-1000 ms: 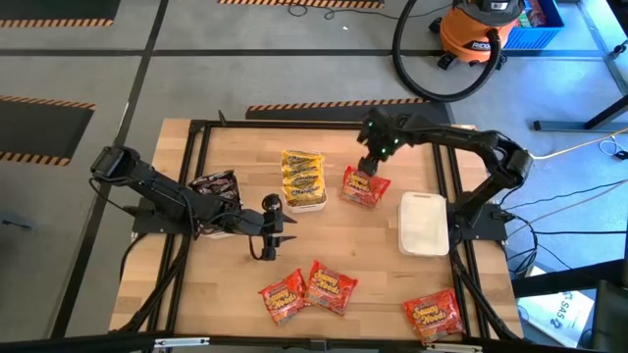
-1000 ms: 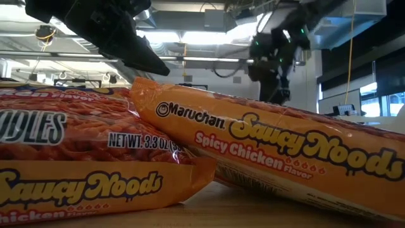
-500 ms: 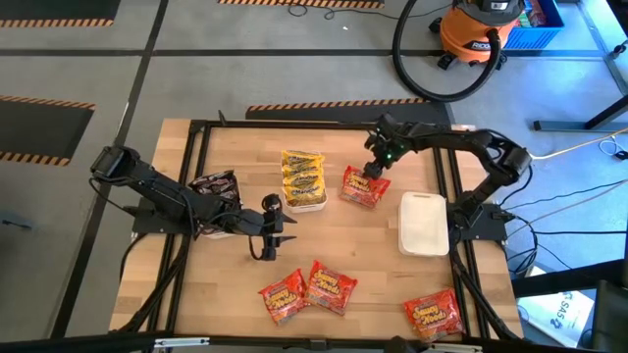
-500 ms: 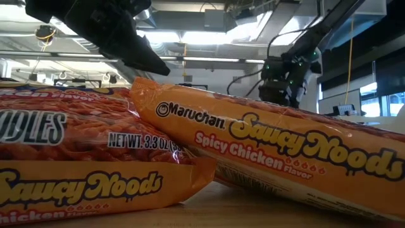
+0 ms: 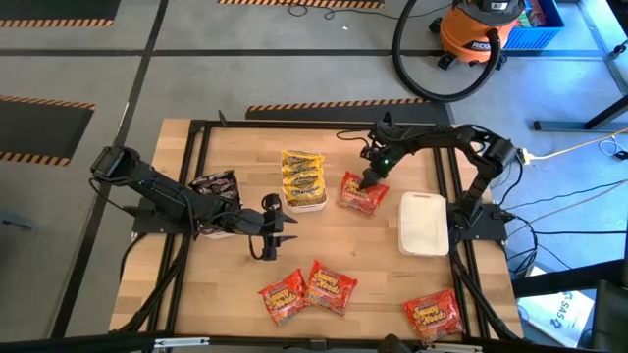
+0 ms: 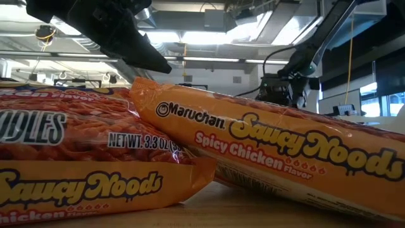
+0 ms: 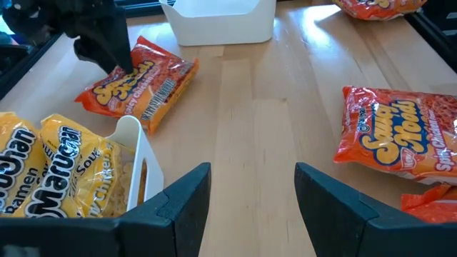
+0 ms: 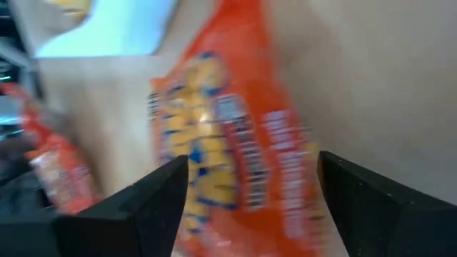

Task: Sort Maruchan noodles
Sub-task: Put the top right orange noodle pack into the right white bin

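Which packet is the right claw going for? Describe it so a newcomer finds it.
Find the empty white tray on the table's right side. Just beside it, toward the tray of yellow packets, lies a lone red-orange packet. It alone has the open right claw over it.

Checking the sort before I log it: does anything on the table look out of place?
Yes. Yellow packets fill one tray, but the white tray is bare while red-orange packets lie loose and askew. The right gripper, open, is over one.

4 noodle packets (image 5: pixel 302 179) lie in a tray (image 5: pixel 306 205).
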`<action>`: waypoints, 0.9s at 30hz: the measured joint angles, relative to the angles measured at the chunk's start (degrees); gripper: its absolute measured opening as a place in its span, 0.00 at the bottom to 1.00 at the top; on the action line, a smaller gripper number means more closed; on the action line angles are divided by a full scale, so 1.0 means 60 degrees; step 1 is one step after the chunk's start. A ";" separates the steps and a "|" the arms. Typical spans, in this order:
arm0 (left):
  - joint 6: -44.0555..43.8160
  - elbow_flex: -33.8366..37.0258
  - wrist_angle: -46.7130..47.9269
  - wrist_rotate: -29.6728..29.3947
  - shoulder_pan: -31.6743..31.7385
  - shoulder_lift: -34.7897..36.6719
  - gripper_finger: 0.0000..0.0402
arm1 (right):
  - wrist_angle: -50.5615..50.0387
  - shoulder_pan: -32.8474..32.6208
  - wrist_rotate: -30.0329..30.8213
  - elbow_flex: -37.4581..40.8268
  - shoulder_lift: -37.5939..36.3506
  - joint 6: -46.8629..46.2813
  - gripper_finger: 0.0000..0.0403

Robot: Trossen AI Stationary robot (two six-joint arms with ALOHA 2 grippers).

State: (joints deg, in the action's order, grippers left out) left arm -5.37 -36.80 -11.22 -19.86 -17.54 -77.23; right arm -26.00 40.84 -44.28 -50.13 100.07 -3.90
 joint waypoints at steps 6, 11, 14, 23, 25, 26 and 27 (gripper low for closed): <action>0.0000 0.0000 0.0000 0.0000 0.0000 0.0000 0.49 | -0.0193 -0.0138 -0.0769 0.0000 0.0000 -0.0023 0.72; 0.0000 0.0000 0.0000 0.0000 0.0000 0.0000 0.49 | -0.0123 -0.0775 0.0610 0.0000 0.0000 -0.0014 0.72; 0.0003 0.0000 0.0000 0.0000 0.0000 0.0000 0.49 | -0.0004 -0.1068 0.0523 0.0000 0.0000 -0.0012 0.72; 0.0000 0.0000 0.0000 0.0000 0.0000 0.0000 0.49 | 0.0029 -0.1520 -0.0054 0.0000 0.0000 0.0002 0.64; 0.0000 0.0000 0.0000 0.0000 0.0000 0.0000 0.49 | 0.0035 -0.1519 -0.0077 0.0000 0.0000 0.0054 0.58; 0.0000 0.0000 0.0000 0.0000 0.0000 0.0000 0.49 | 0.0040 -0.1519 -0.0100 0.0000 0.0000 0.0086 0.54; 0.0000 0.0000 0.0000 0.0000 0.0000 0.0000 0.49 | 0.0045 -0.1519 -0.0111 0.0000 0.0000 0.0129 0.50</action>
State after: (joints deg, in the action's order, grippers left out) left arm -5.37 -36.80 -11.22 -19.86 -17.54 -77.23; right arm -25.73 31.73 -44.95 -50.13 100.07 -3.12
